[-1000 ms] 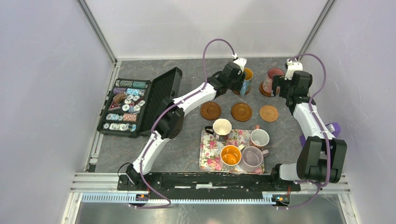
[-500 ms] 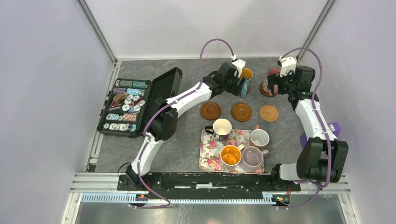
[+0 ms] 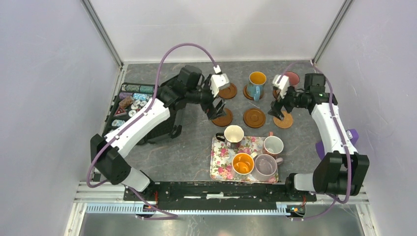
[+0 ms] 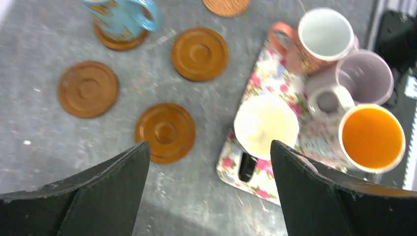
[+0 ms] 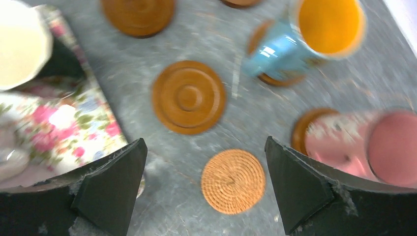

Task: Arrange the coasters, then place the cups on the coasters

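Okay, we've let go: left tool (image 3: 216, 109) and right tool (image 3: 281, 109) are open, empty and pulled back, blue cup (image 3: 256, 83) and pink cup (image 3: 292, 78) sit on coasters (image 4: 118, 43) near the tabletop's far edge, four cups (image 3: 243, 163) wait on the tray (image 3: 219, 169).

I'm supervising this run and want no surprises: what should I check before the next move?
1. Left end effector open, empty: ok.
2. Right end effector open, empty: ok.
3. Blue mug on a coaster: ok.
4. Pink mug seated squarely: cannot tell, right arm hides part.
5. Cork coaster bare: ok.
6. Four mugs upright in tray: ok.
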Controlling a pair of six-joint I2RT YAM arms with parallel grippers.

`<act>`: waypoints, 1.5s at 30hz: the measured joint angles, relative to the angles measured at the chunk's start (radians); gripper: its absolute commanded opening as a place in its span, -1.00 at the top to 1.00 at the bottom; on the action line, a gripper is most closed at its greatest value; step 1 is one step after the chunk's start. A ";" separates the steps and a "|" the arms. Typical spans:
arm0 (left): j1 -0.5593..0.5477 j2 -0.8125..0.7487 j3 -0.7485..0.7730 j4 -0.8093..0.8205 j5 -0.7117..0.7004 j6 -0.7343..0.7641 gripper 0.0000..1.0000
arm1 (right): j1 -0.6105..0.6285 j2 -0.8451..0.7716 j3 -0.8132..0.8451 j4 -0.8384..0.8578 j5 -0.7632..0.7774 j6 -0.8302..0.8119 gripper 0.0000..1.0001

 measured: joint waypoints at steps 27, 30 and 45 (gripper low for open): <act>0.126 -0.176 -0.259 0.015 0.020 -0.078 -0.90 | 0.573 -0.129 -0.152 -0.518 0.008 -0.813 -0.36; 0.130 -0.176 -0.268 0.017 0.017 -0.079 -0.90 | 0.603 -0.140 -0.161 -0.531 0.024 -0.829 -0.35; 0.136 -0.180 -0.287 0.024 0.016 -0.082 -0.90 | 0.677 -0.151 -0.219 -0.481 0.051 -0.714 -0.01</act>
